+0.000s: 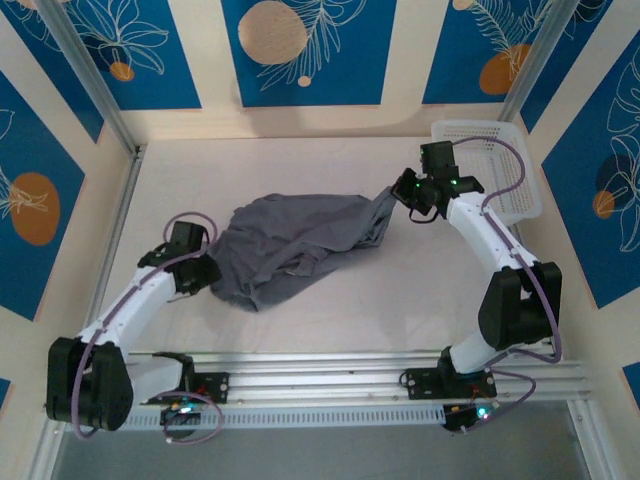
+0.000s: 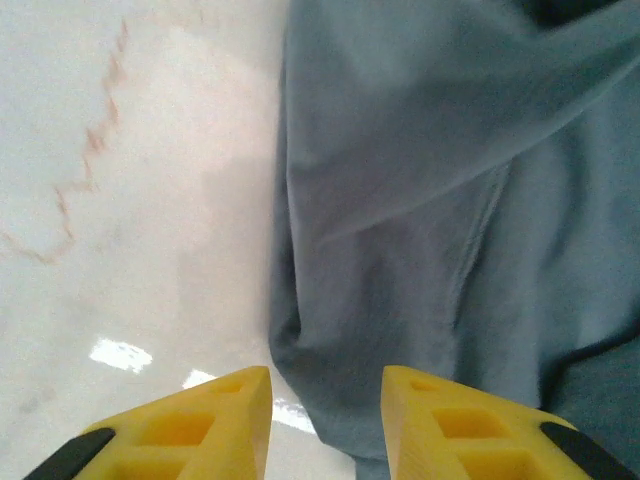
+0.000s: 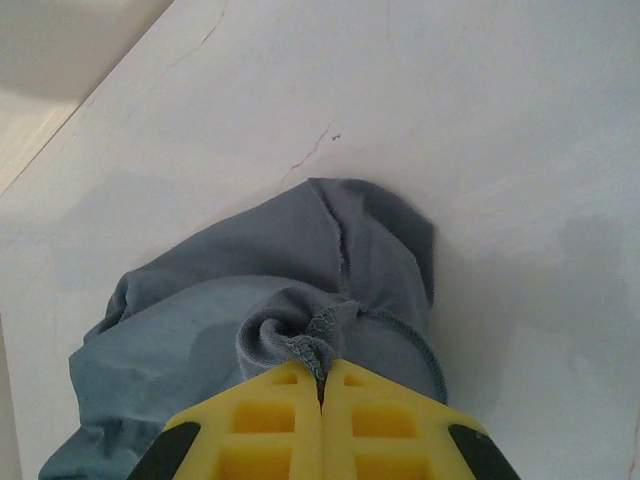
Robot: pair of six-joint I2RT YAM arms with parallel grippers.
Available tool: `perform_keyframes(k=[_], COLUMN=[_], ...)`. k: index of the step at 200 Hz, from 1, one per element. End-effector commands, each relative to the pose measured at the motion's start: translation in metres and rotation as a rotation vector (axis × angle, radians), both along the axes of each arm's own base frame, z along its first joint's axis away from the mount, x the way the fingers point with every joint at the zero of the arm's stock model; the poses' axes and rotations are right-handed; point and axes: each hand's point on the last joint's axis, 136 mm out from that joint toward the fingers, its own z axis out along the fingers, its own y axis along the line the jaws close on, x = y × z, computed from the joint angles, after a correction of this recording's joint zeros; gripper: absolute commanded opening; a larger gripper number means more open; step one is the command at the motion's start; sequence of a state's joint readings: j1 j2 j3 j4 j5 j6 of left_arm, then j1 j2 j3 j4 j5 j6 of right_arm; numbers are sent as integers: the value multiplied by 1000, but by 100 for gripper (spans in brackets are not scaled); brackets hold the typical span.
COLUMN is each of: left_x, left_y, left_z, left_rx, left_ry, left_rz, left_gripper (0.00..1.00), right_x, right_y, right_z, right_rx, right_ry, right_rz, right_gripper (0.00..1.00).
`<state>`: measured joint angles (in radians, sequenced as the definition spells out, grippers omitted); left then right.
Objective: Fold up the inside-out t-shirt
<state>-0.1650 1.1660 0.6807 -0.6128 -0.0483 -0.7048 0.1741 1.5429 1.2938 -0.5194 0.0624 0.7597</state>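
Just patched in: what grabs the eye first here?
The crumpled grey t-shirt sprawls across the table. The right fingers are shut on a bunched hem at its right end; the left fingers stand open over its left edge. A white basket sits far right.

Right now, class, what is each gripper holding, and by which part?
The right gripper is shut on the slate-grey cotton t-shirt, pinching a bunched, stitched hem. The left gripper stands open, holding nothing.
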Motion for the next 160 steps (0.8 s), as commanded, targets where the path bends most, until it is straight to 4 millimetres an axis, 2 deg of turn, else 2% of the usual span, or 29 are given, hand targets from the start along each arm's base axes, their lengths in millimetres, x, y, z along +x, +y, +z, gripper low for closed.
perform_keyframes(k=[1, 14, 30, 52, 68, 81, 92, 104, 114, 135, 150, 160], left_x=[3, 4, 6, 12, 10, 9, 11, 23, 37, 61, 67, 68], left_y=[-13, -10, -7, -19, -33, -41, -44, -43, -36, -11, 10, 22], left_z=[-19, -27, -38, -49, -57, -59, -50, -20, 21, 133, 208, 255], left_rx=[-109, -87, -60, -125, -202, -251, -274, -291, -281, -192, -107, -61], left_ry=[46, 71, 91, 108, 132, 131, 112, 44, -52, -293, -430, -520], left_rz=[56, 67, 76, 59, 47, 31, 16, 6, -4, -13, -8, 1], left_gripper=[37, 42, 44, 41, 29, 0, 0, 0, 0, 0, 0, 0], right_x=[1, -1, -5, -9, -11, -13, -14, -15, -15, -22, -33, -41], right_y=[14, 15, 15, 13, 6, -2, -9, -17, -21, -38, -61, -75], right_z=[7, 8, 10, 15, 23, 30, 39, 56, 75, 137, 190, 218], right_rx=[28, 29, 31, 31, 16, 5, -2, -10, -17, -45, -33, -21], right_ry=[-15, -17, -20, -26, -38, -42, -52, -74, -106, -239, -379, -455], right_rz=[60, 62, 61, 54, 16, -35, -70, -108, -116, -149, -226, -272], right_gripper=[0, 0, 0, 0, 0, 0, 0, 0, 0, 0, 0, 0])
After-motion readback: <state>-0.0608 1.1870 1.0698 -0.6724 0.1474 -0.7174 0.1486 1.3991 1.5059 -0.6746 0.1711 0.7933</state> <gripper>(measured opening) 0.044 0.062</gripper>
